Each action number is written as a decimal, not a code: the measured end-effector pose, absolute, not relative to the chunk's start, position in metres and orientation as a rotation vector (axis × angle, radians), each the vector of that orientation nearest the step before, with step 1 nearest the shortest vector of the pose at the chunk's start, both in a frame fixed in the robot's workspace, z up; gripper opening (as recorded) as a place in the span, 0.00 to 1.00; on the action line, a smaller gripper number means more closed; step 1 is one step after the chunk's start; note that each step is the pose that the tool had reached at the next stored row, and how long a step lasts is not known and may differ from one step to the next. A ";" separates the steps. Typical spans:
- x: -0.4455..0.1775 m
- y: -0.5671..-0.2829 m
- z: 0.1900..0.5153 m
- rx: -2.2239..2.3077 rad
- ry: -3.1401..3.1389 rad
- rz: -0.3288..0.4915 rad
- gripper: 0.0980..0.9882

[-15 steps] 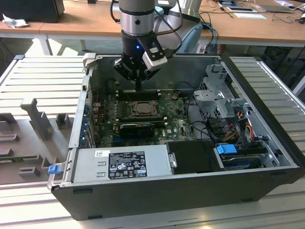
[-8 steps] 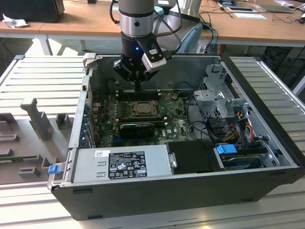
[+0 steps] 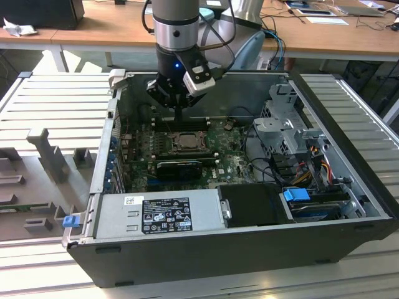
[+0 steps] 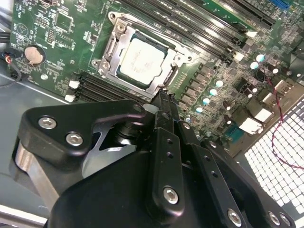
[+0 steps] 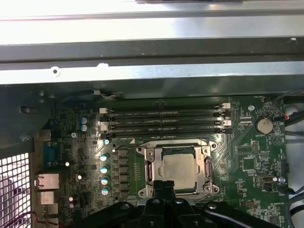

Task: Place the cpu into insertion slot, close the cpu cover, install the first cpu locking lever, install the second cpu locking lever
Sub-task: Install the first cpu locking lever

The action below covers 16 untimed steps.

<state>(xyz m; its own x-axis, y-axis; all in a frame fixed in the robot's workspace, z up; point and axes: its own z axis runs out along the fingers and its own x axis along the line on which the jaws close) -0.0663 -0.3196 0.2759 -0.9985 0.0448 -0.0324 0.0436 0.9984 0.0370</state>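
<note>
- The small, flat, square silvery-grey cpu point(image 5: 179, 167) lies seated inside the square, metal-rimmed insertion slot point(image 4: 100, 64), so the placing looks done
- The thin silvery frame plate of the cpu cover point(image 4: 114, 52) lies flat around the chip and looks closed
- I cannot tell whether either thin wire locking lever along the slot's rim is latched, so I judge that part left to do
- The black claw point(image 4: 164, 99) hangs at the slot's edge with its fingers drawn together and nothing between them
- Long black memory slots point(image 5: 164, 121) run just beside the slot on the green circuit board point(image 5: 247, 156), and a black rectangular card point(image 3: 179, 167) sits near its opposite side; only the claw itself stands over the slot
</note>
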 end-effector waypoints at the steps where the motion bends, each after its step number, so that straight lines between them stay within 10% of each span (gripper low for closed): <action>1: -0.067 -0.320 0.276 0.069 3.107 0.056 0.01; 16: -0.074 -0.320 0.268 0.069 3.111 0.056 0.01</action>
<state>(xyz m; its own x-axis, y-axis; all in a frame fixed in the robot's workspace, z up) -0.0741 -0.3197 0.2676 -0.9986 0.0448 -0.0283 0.0437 0.9984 0.0368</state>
